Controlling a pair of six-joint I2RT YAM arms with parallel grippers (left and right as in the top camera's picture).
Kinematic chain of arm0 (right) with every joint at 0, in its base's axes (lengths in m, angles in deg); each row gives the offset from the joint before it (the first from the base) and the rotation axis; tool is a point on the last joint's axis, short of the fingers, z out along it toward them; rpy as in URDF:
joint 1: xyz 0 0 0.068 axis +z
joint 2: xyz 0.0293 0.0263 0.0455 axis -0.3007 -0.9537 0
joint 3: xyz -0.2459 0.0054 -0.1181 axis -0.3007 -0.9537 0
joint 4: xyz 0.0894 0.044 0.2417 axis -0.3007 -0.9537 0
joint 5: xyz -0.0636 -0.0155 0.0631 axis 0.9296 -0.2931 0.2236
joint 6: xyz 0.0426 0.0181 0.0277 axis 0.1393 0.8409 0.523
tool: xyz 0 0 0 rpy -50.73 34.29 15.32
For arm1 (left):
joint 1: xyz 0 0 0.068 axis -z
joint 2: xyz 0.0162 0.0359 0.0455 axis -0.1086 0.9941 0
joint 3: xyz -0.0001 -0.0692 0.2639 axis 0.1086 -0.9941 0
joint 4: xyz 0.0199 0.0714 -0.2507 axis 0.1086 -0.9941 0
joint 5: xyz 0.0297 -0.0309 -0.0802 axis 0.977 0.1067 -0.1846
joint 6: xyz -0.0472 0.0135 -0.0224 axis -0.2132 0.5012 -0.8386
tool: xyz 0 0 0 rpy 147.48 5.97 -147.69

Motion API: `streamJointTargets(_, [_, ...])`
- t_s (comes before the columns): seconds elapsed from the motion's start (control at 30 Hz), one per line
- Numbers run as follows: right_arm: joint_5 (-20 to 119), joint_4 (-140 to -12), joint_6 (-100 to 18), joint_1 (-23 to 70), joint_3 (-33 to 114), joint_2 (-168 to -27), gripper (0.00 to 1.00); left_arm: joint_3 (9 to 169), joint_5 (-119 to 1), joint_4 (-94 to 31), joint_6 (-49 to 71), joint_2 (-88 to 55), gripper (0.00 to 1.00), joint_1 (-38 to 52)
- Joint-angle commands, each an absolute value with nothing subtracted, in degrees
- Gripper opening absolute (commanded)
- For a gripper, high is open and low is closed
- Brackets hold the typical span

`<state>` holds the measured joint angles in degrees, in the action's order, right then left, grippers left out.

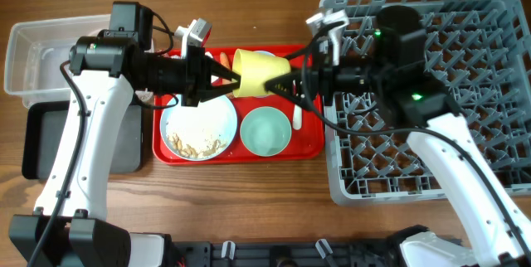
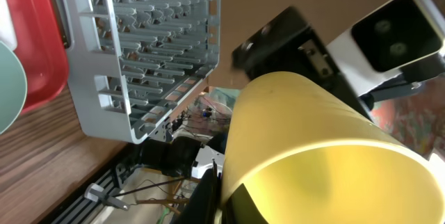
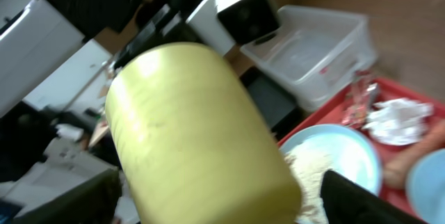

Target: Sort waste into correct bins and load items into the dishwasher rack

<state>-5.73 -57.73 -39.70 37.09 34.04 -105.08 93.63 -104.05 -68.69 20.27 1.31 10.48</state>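
Above the red tray (image 1: 309, 148), mid-air: one small yellow cup (image 1: 261, 70), lying on its side, between two grippers.

- Left gripper (image 1: 232, 79): comes in from the left, fingers drawn to a narrow V, pinching the cup's left end.
- Right gripper (image 1: 282, 82): comes in from the right, open around the cup's other end. In the right wrist view the cup fills the space between its dark fingers.

Count on the red tray:
- Two bowls: one light blue bowl (image 1: 203, 118) with pale rice-like scraps (image 1: 195, 143) in it, and one pale green bowl (image 1: 265, 130) just beside it to the right.
- One white spoon (image 1: 296, 118), right of the green bowl.
- A third bowl, pale blue, at the far side and mostly hidden under the cup.
- One orange carrot (image 1: 226, 58), one crumpled white tissue (image 3: 398, 121) and one red shiny wrapper (image 3: 361, 95), near the third bowl.

Count on the worktop (image 1: 274, 186):
- Two bins left of the red tray: one clear tub (image 1: 37, 51) farther back and one black tray (image 1: 46, 143) nearer.
- One grey dishwasher rack (image 1: 498, 68), right of the red tray.

Writing: there is a small red mark on the tub wall in the right wrist view, too blurred to read
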Motion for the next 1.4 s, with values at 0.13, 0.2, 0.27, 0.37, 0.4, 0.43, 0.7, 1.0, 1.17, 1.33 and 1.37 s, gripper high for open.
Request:
streamJointTargets(0.13, [-11.55,-53.78,-39.85,39.28,34.85,-105.62,0.90,93.96,-106.60,-68.47,21.63,1.25,0.04,10.92])
streamJointTargets(0.2, [-11.55,-52.88,-39.85,39.28,34.85,-105.34,0.93,93.96,-106.60,-68.50,21.63,1.25,0.04,11.14])
streamJointTargets(0.27, [-11.53,-52.25,-39.81,39.21,34.85,-105.10,0.93,93.96,-106.60,-68.47,21.63,1.25,0.04,11.27])
streamJointTargets(0.37, [-11.55,-52.14,-38.41,37.88,34.85,-105.10,0.82,93.96,-106.60,-68.45,21.63,1.25,0.04,11.27])
streamJointTargets(0.4, [-11.55,-52.09,-38.36,37.64,34.85,-105.10,0.74,93.96,-106.60,-68.45,21.63,1.25,0.04,11.27])
streamJointTargets(0.43, [-11.57,-51.85,-38.32,37.38,34.85,-105.10,0.69,93.96,-106.60,-68.45,21.63,1.25,0.04,11.27])
streamJointTargets(0.7, [-2.67,-57.73,-39.11,37.33,34.85,-102.13,0.58,93.96,-104.81,-65.81,21.41,1.27,1.00,11.21])
streamJointTargets(1.0, [61.67,-98.04,-31.85,36.85,34.88,-86.19,0.57,93.96,-89.82,-66.88,21.36,1.27,1.00,6.29])
streamJointTargets(1.17, [68.27,-113.53,-24.00,36.83,34.85,-91.68,0.57,93.96,-89.79,-66.73,21.41,1.27,1.00,5.41])
streamJointTargets(1.33, [60.86,-114.14,-26.63,36.85,34.85,-102.93,0.74,93.96,-88.33,-66.79,21.43,1.27,1.00,5.41])
streamJointTargets(1.37, [60.89,-113.01,-26.71,36.85,34.85,-105.03,0.77,93.96,-88.26,-66.79,21.45,1.27,1.00,5.41])
